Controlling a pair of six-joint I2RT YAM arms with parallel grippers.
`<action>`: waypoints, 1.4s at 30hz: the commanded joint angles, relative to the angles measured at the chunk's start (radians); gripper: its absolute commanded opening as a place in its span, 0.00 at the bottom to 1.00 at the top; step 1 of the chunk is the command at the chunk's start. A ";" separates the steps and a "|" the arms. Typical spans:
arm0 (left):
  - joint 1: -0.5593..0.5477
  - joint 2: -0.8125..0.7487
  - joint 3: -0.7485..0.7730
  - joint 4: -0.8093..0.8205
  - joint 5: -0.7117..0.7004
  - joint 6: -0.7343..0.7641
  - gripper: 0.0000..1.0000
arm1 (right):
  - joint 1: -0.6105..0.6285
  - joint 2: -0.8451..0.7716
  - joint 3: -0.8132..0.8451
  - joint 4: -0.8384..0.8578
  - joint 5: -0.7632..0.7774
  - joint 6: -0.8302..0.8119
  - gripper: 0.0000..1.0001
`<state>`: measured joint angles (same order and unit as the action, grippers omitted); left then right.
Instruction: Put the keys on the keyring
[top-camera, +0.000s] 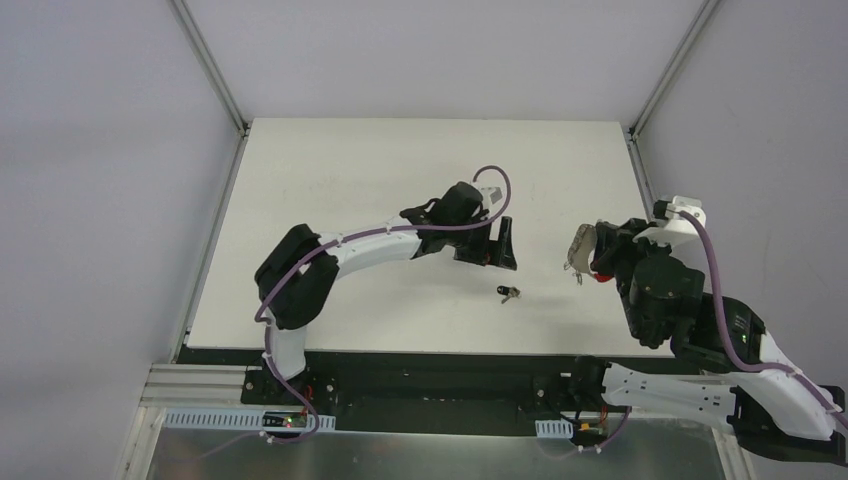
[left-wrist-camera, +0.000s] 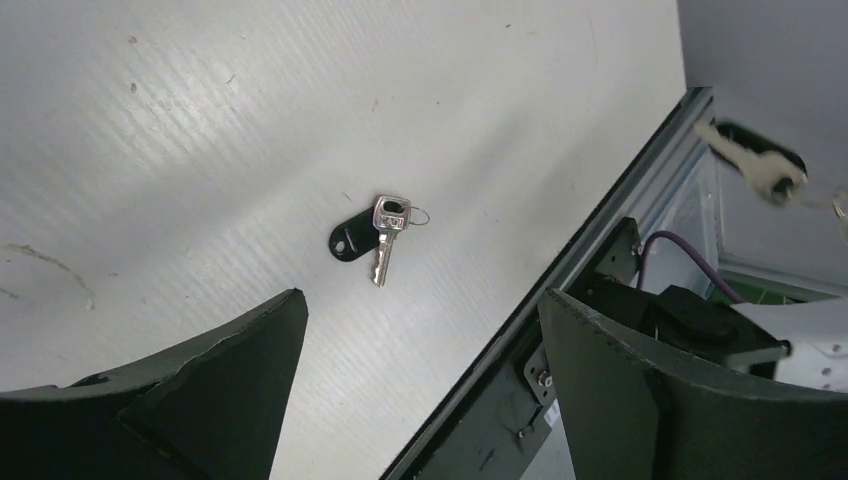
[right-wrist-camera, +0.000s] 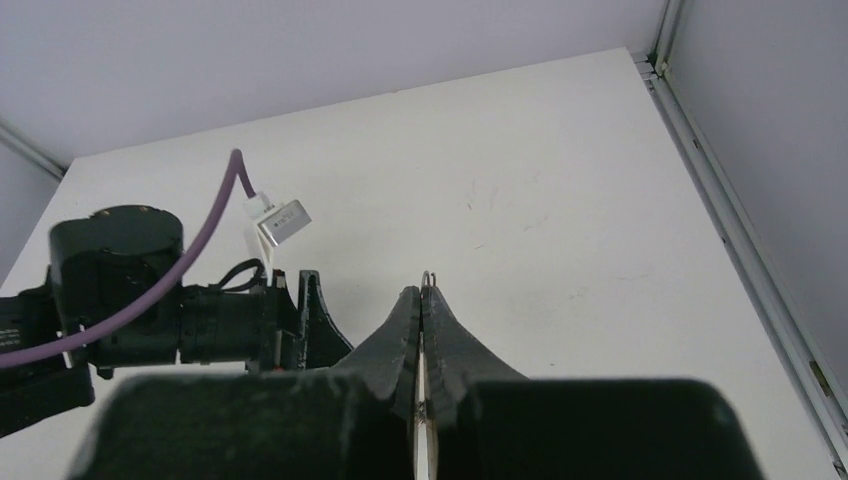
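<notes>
The left gripper (left-wrist-camera: 420, 300) is hovering wide open and empty above the tiny black-tagged silver key (left-wrist-camera: 380, 232), ready to grasp it, while the right gripper (right-wrist-camera: 422, 300) is pinching the silver-wire keyring (top-camera: 579, 247) tight for threading.

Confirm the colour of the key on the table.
Silvery key with black oval tag; left wrist view.

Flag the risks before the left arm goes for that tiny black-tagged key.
1. The small black-tagged silver key lies flat on the white table; the open left gripper may skid it instead of pinching it.
2. The right gripper is shut on only the grey-white strap of the silver wire keyring, whose rings hang outside; it could twist or slip.
</notes>
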<state>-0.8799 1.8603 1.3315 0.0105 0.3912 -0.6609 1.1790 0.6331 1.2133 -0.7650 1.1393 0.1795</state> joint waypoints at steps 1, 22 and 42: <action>-0.052 0.092 0.155 -0.215 -0.101 -0.020 0.84 | 0.002 -0.034 0.008 -0.008 0.102 0.057 0.00; -0.166 0.420 0.620 -0.535 -0.181 -0.082 0.63 | 0.003 -0.122 -0.061 -0.054 0.056 0.120 0.00; -0.178 0.523 0.633 -0.567 -0.198 -0.109 0.62 | 0.001 -0.185 -0.082 -0.067 0.032 0.112 0.00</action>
<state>-1.0527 2.3714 2.0075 -0.5217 0.2253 -0.7525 1.1790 0.4671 1.1305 -0.8356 1.1648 0.2878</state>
